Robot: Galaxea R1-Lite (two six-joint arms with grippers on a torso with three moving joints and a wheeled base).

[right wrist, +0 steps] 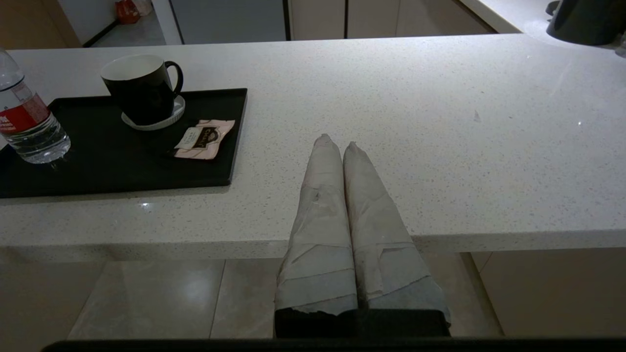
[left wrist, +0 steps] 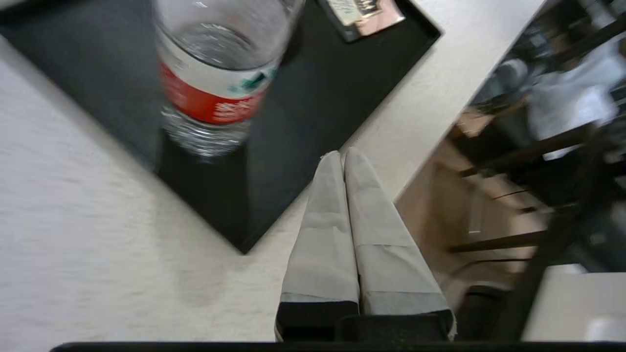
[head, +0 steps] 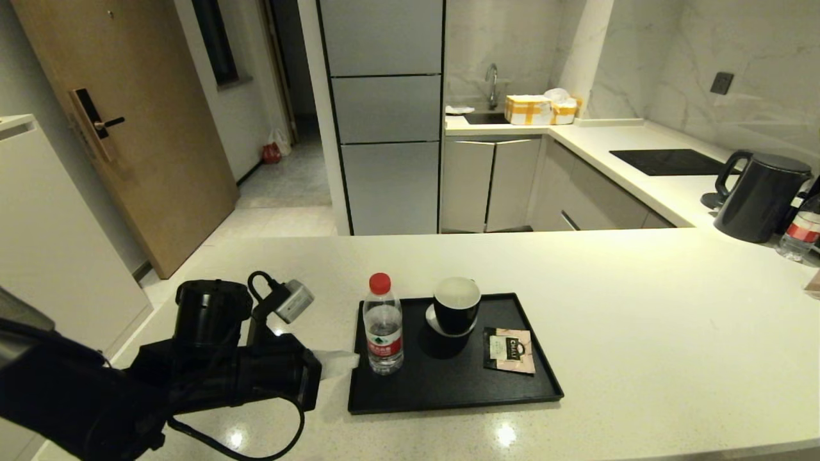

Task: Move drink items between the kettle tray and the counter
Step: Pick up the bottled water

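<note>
My left gripper (head: pixel 343 362) is held well above the counter (head: pixel 640 333), just beside the left edge of the tray (head: pixel 448 390); from the head camera most of it is hidden behind my own arm and its cables, and only pale fingertips poke out. The left wrist camera shows its fingers (left wrist: pixel 323 234) pressed together with nothing between them, their tips seen against the tray's rim. The water bottle (head: pixel 383 323) stands upright on the tray's left side, near that gripper but apart from it; in the left wrist view (left wrist: pixel 215 73) its cap is cut off. Next comes a black cup (head: pixel 456 306) on a small white saucer (head: pixel 430 320), mostly covered by the cup. The tea sachet (head: pixel 509 350) lies flat on the tray's right part, its print too small to read. My right gripper (right wrist: pixel 337 146) is out of the head camera's sight; its own camera shows it closed and empty, at the counter's near edge, well apart from the tray. At the far right a kettle (head: pixel 759 195) stands beside a second bottle (head: pixel 801 234), partly cut off.
</note>
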